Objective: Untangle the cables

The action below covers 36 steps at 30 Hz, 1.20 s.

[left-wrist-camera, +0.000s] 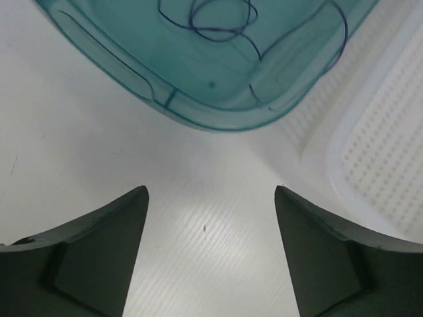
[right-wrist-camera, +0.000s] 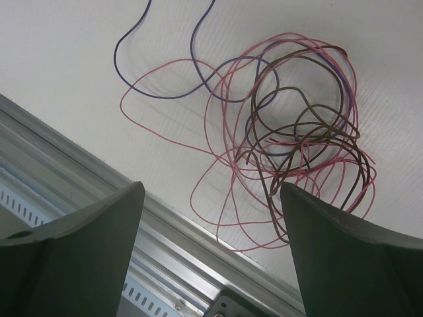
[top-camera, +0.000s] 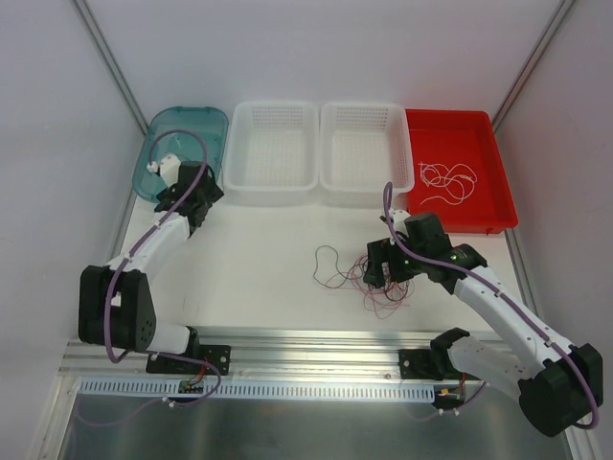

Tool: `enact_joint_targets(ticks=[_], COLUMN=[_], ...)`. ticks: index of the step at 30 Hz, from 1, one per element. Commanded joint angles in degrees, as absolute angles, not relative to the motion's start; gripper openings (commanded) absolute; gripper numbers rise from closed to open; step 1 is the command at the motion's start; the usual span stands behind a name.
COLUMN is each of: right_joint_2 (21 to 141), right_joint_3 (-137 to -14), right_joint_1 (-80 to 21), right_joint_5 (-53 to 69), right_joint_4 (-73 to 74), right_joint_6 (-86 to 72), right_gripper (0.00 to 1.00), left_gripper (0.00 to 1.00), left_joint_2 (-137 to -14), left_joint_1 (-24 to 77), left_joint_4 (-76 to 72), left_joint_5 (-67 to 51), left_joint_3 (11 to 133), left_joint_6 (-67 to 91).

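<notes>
- Right gripper (right-wrist-camera: 211, 188): jaws wide apart, hanging over the near part of the table (top-camera: 268, 259) and angled down at the cables.
- Tangle (right-wrist-camera: 297, 132): a loose heap of thin cables flat on the table, directly ahead of and below the right gripper. Most of it lies before the finger on the right of the wrist view. Whether that finger touches it cannot be told.
- Pink cable (right-wrist-camera: 165, 112): the widest loops. They ring the heap and spread towards the other finger.
- Brown cable (right-wrist-camera: 264, 99): tight curls at the core of the heap, crossed over and under the pink.
- Dark cable (right-wrist-camera: 158, 72): one end is threaded into the heap. The rest trails out ahead of the gripper, away from both fingers.
- Aluminium rail (right-wrist-camera: 99, 178): runs under the right gripper's fingers, on the near side of the heap. The nearest pink loops lie just beside its edge.
- Left gripper (left-wrist-camera: 210, 191): jaws wide apart over bare table, just short of a bin rim.
- Teal bin (left-wrist-camera: 198, 119): see-through, straight ahead of the left gripper. A dark strand (left-wrist-camera: 221, 20) is coiled inside.
- White baskets (top-camera: 273, 182): two side by side. The nearer one lies ahead and to the right of the left gripper.
- Red tray (top-camera: 498, 192): beyond the right gripper and off to its right. A white cable (top-camera: 448, 180) is curled inside, well apart from the heap.
</notes>
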State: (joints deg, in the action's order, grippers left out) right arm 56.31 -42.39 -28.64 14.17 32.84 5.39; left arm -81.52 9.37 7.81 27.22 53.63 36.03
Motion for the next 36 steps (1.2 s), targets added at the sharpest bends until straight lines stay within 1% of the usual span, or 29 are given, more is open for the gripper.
enact_joint_targets(ticks=[1, 3, 4, 6, 9, 16, 18, 20, 21, 23, 24, 27, 28, 31, 34, 36], right_joint_2=[56.07, 56.07, 56.16, 55.99, 55.55, 55.11, 55.02, 54.84, 54.76, 54.41, 54.32, 53.88, 53.70, 52.74, 51.86, 51.51], right_joint_3=[-42.54, -42.54, -42.54, -42.36, -42.36, -42.36, -42.45, -42.36, -42.36, -42.19, -42.10, -41.92, -41.92, -41.84, -41.66, -41.49], right_joint_1=[-28.92, -28.92, -28.83, -28.92, -28.92, -28.83, -28.83, -28.92, -28.92, -28.92, -28.92, -28.83, -28.92, -28.92, -28.83, -28.83], right_joint_5=[14.24, 14.33, 14.33, 14.33, 14.15, 13.80, 13.80, 13.80, 13.71, 13.80, 13.80, 14.06, 14.24, 14.15, 14.15, 14.33], right_joint_4=[31.82, 31.73, 31.73, 31.73, 31.99, 32.52, 32.61, 32.61, 32.52, 32.52, 32.43, 32.26, 32.26, 32.26, 32.17, 32.08], right_joint_6=[5.71, 5.80, 5.80, 5.80, 5.89, 6.06, 6.06, 6.06, 6.06, 6.06, 5.98, 5.89, 5.89, 5.89, 5.89, 5.89], right_gripper=[0.88, 0.88, 0.88, 0.88, 0.88, 0.88, 0.88, 0.88, 0.88, 0.88, 0.88, 0.88, 0.88, 0.88, 0.88, 0.88], left_gripper=[0.80, 0.85, 0.89, 0.90, 0.90, 0.84, 0.81, 0.75, 0.66, 0.56, 0.46, 0.32, 0.24, 0.17, 0.16, 0.20], left_joint_2=[-78.57, -79.45, -79.98, -82.25, -85.94, -93.24, -95.17, -95.54, -95.10, -93.96, -92.48, -89.49, -88.60, -84.65, -80.17, -76.58], left_joint_1=[3.27, 0.37, 0.35, -1.66, -4.04, -8.61, -9.49, -9.93, -10.02, -10.37, -10.55, -11.86, -12.21, -13.79, -15.81, -16.87], left_joint_4=[9.22, 10.19, 10.28, 10.63, 12.83, 14.50, 15.55, 17.04, 17.40, 18.10, 18.11, 19.33, 19.86, 21.53, 23.54, 23.99], left_joint_5=[25.96, 24.70, 23.65, 22.86, 21.45, 18.99, 18.11, 18.19, 19.06, 20.30, 21.61, 22.41, 23.28, 24.95, 25.49, 25.49], left_joint_3=[53.61, 54.66, 55.28, 57.73, 60.98, 66.44, 67.67, 67.85, 67.24, 65.93, 64.35, 61.45, 60.83, 57.84, 55.12, 52.57], left_joint_6=[47.87, 49.30, 49.65, 49.66, 51.50, 54.23, 54.32, 54.40, 54.58, 55.02, 55.11, 55.11, 55.19, 54.58, 53.27, 51.78])
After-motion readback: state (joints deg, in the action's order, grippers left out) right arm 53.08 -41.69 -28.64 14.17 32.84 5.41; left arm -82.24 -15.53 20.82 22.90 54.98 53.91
